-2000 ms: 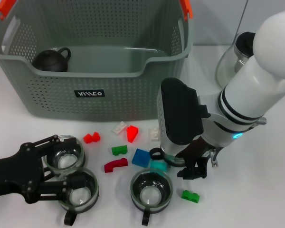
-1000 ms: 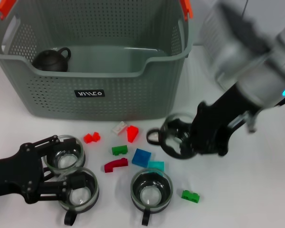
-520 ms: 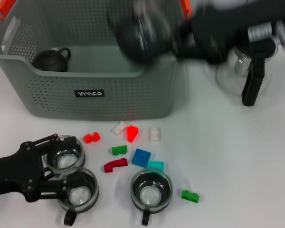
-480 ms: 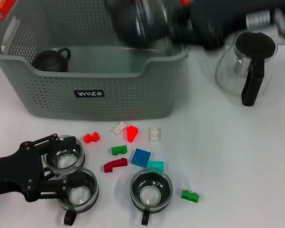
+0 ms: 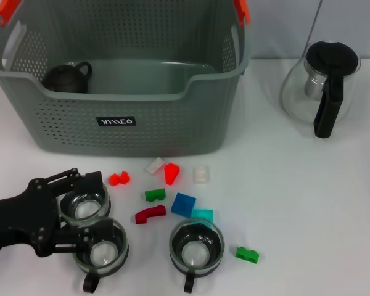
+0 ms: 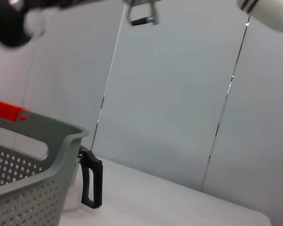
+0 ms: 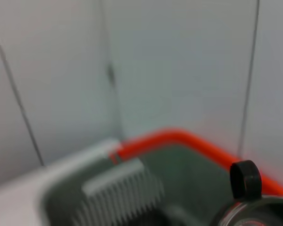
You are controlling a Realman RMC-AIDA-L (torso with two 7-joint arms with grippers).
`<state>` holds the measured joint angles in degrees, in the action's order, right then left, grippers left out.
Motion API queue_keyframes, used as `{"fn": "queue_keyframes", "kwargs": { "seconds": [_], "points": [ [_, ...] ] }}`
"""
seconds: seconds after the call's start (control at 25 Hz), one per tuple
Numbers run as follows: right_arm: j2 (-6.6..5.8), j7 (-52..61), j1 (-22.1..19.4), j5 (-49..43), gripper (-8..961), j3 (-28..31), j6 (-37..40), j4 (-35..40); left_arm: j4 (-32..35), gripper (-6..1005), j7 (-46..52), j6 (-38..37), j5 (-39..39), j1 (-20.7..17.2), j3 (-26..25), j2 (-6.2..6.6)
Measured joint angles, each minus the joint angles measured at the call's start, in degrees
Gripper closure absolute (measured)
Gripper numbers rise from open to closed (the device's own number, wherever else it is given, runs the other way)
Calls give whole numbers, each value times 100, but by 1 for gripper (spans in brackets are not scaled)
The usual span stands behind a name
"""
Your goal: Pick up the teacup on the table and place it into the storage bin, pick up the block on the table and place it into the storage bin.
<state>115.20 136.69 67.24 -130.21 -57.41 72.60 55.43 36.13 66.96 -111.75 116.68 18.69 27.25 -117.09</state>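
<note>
The grey storage bin (image 5: 142, 123) stands at the back left, and its orange-clipped rim (image 7: 179, 139) also shows in the right wrist view. Close in that view hangs a glass teacup (image 7: 253, 207) with a black handle, above the bin; my right gripper is shut on it and is outside the head view. Three more glass teacups (image 5: 85, 206) (image 5: 102, 251) (image 5: 196, 248) stand at the table's front. My left gripper (image 5: 89, 206) is open, its black fingers hovering well above the two left cups. Small blocks lie between cups and bin, among them a blue block (image 5: 184, 204) and a red one (image 5: 171, 173).
A black teapot (image 5: 66, 77) sits inside the bin at its left. A glass teapot (image 5: 320, 86) with a black handle stands at the back right. More blocks: green (image 5: 247, 253), green (image 5: 154, 195), dark red (image 5: 150, 214), teal (image 5: 203, 214), white (image 5: 154, 164).
My right arm lifted a teacup from among the blocks, swung it up over the bin and left the head view. The left gripper shifted slightly at the front left cups.
</note>
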Motion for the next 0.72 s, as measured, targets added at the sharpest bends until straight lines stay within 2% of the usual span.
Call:
{"fn": "queue_keyframes", "kwargs": {
  "seconds": [0.12, 0.24, 0.4, 0.56, 0.72],
  "points": [
    [99, 209, 744, -1149, 903, -23, -272, -841, 0, 54, 13, -4, -6, 14, -1, -5],
    [324, 345, 1286, -2139, 904, -26, -635, -1377, 0, 54, 14, -15, -6, 16, -1, -7],
    [506, 373, 1630, -2507, 904, -220, -1218, -2012, 0, 54, 16, -19, -6, -6, -3, -18],
    [547, 386, 1856, -2410, 904, -716, -2071, -3056, 0, 54, 18, -21, -6, -31, -9, -43],
    [568, 371, 1847, -2272, 904, -888, -2519, -3560, 0, 54, 19, -27, -14, -42, -67, -61]
  ]
}}
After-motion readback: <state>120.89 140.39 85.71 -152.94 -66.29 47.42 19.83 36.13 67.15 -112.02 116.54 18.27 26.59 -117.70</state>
